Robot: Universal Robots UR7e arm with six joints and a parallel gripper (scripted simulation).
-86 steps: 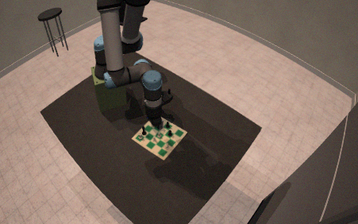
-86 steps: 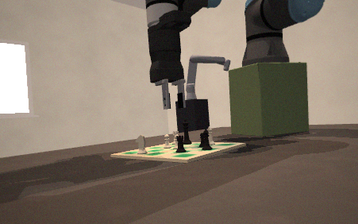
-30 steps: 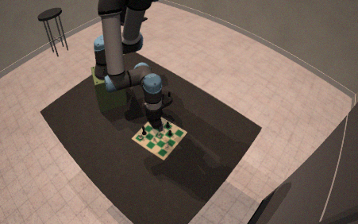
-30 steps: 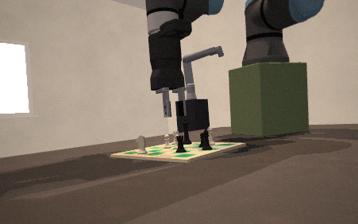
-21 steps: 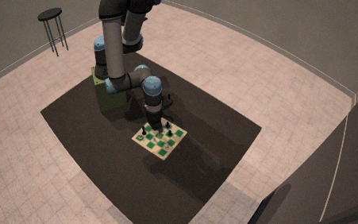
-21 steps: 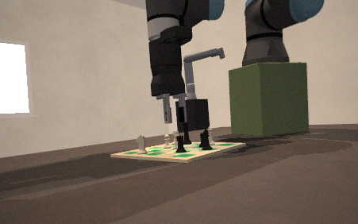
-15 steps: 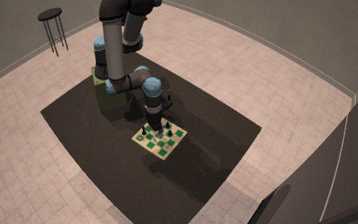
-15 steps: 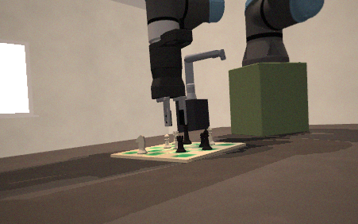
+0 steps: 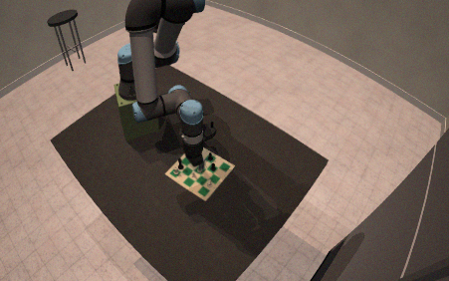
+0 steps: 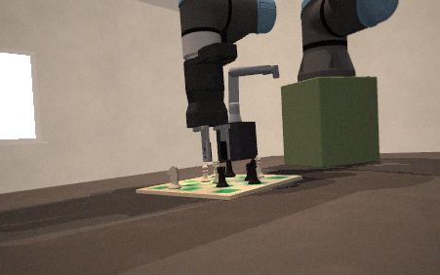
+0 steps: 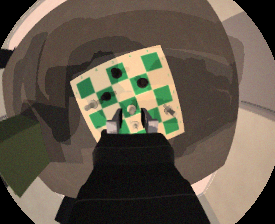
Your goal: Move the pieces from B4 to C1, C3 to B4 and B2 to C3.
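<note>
The small green and cream chessboard (image 9: 217, 182) (image 10: 185, 194) (image 11: 131, 63) lies on the dark mat. It carries several black and white pieces, among them a white knight (image 10: 173, 176) at the near left corner and a black piece (image 10: 221, 177) (image 9: 212, 166) toward the front. My gripper (image 9: 196, 166) (image 10: 213, 158) (image 11: 131, 114) points straight down over the middle of the board, its fingertips just above the tops of the pieces. The fingers stand apart with nothing between them. In the wrist view a small pale piece (image 11: 129, 106) shows on a green square right below the gap.
The arm's green pedestal (image 9: 139, 127) (image 10: 329, 122) stands behind the board. A black stool (image 9: 65, 35) stands far off at the back left. The dark mat (image 9: 124, 199) lies on a tiled floor.
</note>
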